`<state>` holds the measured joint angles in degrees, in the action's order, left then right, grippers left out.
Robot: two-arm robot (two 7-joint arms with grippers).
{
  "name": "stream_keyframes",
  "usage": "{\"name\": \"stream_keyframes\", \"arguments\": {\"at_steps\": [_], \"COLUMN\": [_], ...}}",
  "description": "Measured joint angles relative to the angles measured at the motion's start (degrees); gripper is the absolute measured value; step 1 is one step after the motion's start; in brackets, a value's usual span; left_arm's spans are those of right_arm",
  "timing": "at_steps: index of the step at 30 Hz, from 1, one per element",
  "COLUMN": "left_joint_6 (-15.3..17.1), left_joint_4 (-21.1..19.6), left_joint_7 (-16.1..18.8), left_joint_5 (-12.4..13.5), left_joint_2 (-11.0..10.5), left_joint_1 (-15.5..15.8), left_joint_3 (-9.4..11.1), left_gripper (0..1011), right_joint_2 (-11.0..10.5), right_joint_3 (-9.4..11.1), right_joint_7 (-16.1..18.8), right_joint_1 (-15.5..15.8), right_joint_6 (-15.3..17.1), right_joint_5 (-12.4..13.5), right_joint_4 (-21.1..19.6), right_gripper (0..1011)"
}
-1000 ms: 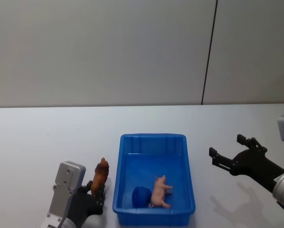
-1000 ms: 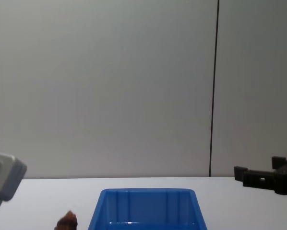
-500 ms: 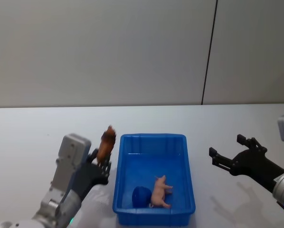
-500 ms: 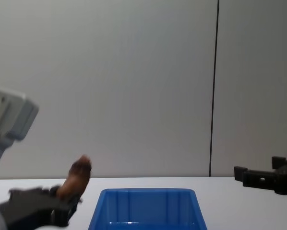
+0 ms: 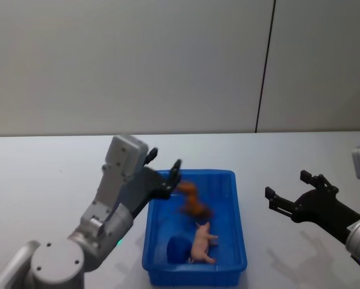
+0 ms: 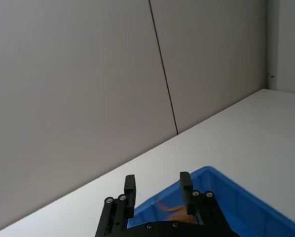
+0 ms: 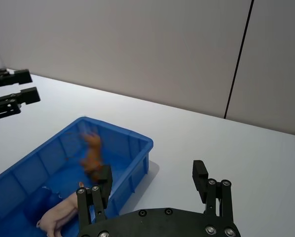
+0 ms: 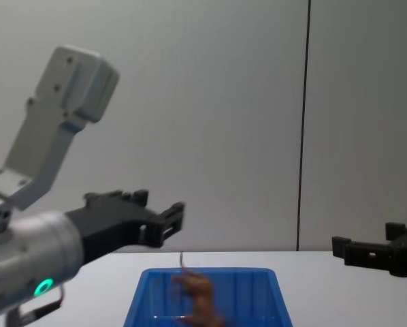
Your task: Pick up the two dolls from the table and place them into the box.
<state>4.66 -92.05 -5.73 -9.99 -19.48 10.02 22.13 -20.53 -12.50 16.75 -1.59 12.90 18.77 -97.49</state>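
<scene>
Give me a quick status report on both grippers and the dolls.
Left gripper open above blue box. Brown doll dropping in; pink doll inside. Right gripper open, idle. Nothing blocking.

We note that the box (image 5: 240,241) is smooth, slightly glossy blue plastic, and the table (image 5: 47,174) is a plain matt white surface. The pink doll (image 5: 202,244) looks like smooth moulded plastic. We see matt black fingers on the left gripper (image 5: 163,170) beneath a satin grey casing.
</scene>
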Motion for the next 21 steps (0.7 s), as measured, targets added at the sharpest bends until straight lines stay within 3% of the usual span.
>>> {"name": "stream_keyframes", "arguments": {"at_steps": [14,21], "left_joint_6": [-1.6,-2.2], "left_joint_4": [2.4,2.8], "left_joint_7": [-3.6,-4.0], "left_joint_5": [1.6,1.9], "left_joint_2": [3.1,3.7], "left_joint_1": [4.0,4.7], "left_joint_3": [0.5,0.5], "left_gripper": [967,1001], "right_joint_2": [0.0,0.0], "right_joint_3": [0.0,0.0], "right_joint_7": [0.0,0.0], "right_joint_1": [0.0,0.0], "right_joint_6": [0.0,0.0], "right_joint_5": [0.0,0.0], "right_joint_4": [0.0,0.0], "right_gripper": [1001,1001]}}
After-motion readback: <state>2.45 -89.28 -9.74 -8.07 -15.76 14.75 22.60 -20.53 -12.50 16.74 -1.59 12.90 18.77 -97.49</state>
